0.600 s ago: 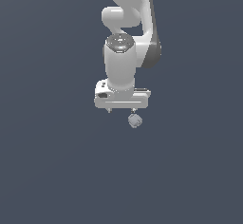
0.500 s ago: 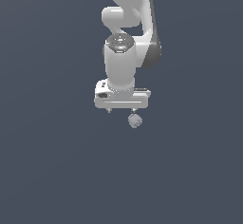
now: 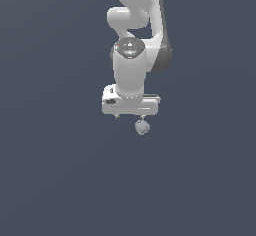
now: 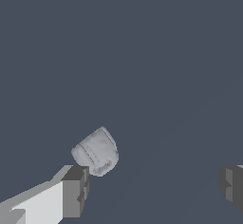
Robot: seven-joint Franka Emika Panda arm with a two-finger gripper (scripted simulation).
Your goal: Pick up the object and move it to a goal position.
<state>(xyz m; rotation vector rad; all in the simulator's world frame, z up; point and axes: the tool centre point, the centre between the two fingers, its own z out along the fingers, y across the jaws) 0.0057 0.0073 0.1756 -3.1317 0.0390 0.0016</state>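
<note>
The object [image 3: 142, 126] is a tiny pale grey, lumpy, roughly cubic thing. In the exterior view it shows just below the white gripper block, toward that view's right end of it. My gripper [image 3: 129, 116] points down and stands open, its dark fingertips [image 4: 76, 190] spread far apart. In the wrist view the object [image 4: 96, 152] lies close beside one fingertip, off the middle of the gap, and my gripper [image 4: 154, 186] holds nothing. I cannot tell whether that fingertip touches the object.
A plain dark blue-grey ground [image 3: 60, 180] fills both views. The white arm [image 3: 132, 65] rises above the gripper toward the top of the exterior view.
</note>
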